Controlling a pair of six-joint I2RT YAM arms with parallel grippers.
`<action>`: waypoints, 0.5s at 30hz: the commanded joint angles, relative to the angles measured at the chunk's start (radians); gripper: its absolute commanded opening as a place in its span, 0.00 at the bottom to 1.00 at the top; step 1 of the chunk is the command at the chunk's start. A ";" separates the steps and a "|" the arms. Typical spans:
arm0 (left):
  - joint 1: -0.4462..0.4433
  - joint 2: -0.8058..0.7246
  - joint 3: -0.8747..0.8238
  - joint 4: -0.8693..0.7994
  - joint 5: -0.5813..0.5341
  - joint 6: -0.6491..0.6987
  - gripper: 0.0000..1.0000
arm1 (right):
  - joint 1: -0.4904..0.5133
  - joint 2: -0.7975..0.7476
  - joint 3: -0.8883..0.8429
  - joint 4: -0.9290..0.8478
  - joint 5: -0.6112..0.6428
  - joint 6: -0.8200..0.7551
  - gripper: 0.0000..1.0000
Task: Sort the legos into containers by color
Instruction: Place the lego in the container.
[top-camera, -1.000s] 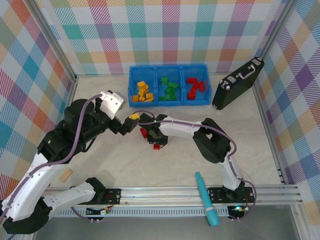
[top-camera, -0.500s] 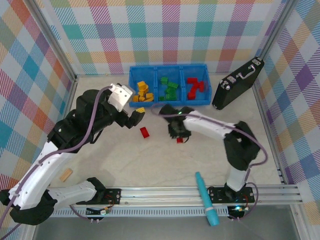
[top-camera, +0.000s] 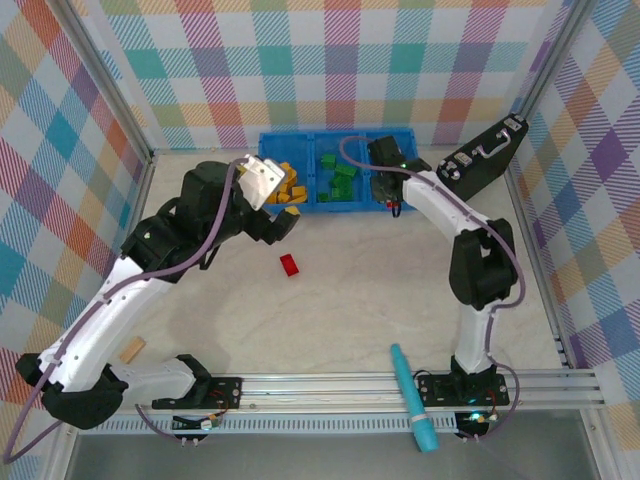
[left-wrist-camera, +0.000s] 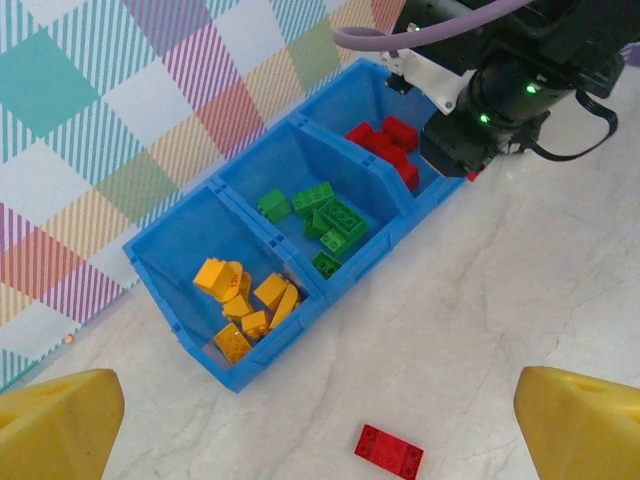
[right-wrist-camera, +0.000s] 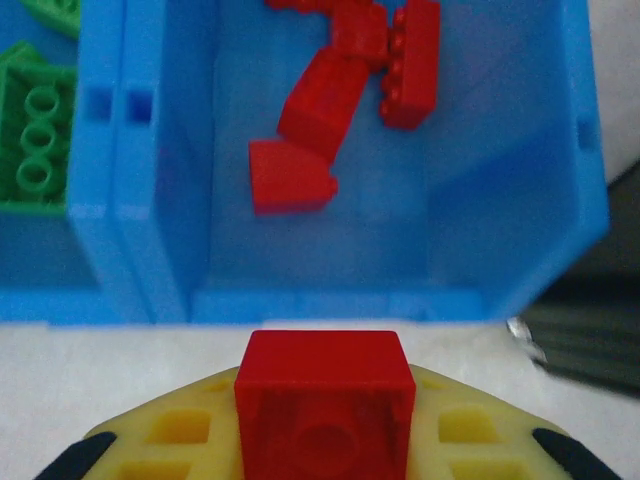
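The blue tray (top-camera: 330, 207) stands at the back, with yellow legos (left-wrist-camera: 245, 300) in its left compartment, green legos (left-wrist-camera: 325, 215) in the middle one and red legos (right-wrist-camera: 330, 100) in the right one. My right gripper (top-camera: 392, 195) hovers at the front wall of the right compartment, shut on a red lego (right-wrist-camera: 325, 400). One flat red lego (top-camera: 289, 265) lies on the table, seen from the left wrist too (left-wrist-camera: 390, 452). My left gripper (top-camera: 280, 222) hangs open above the table in front of the tray's left compartment, nothing between its yellow fingers (left-wrist-camera: 55, 425).
A black case (top-camera: 475, 170) leans right of the tray, close to my right arm. A teal tool (top-camera: 412, 395) lies across the front rail. A tan wooden block (top-camera: 131, 349) sits near the left arm's base. Checkered walls close three sides.
My right gripper carried the red lego from the middle of the table up to the tray's right compartment. My left gripper moved back toward the tray, still open.
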 joint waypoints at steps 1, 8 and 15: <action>0.013 0.024 0.048 -0.013 -0.026 0.019 1.00 | -0.047 0.080 0.092 0.059 -0.026 -0.042 0.31; 0.018 0.053 0.051 0.037 -0.015 0.048 1.00 | -0.106 0.301 0.364 0.071 -0.106 -0.057 0.31; 0.021 0.067 0.057 0.026 -0.010 0.060 1.00 | -0.126 0.428 0.509 0.058 -0.120 -0.043 0.32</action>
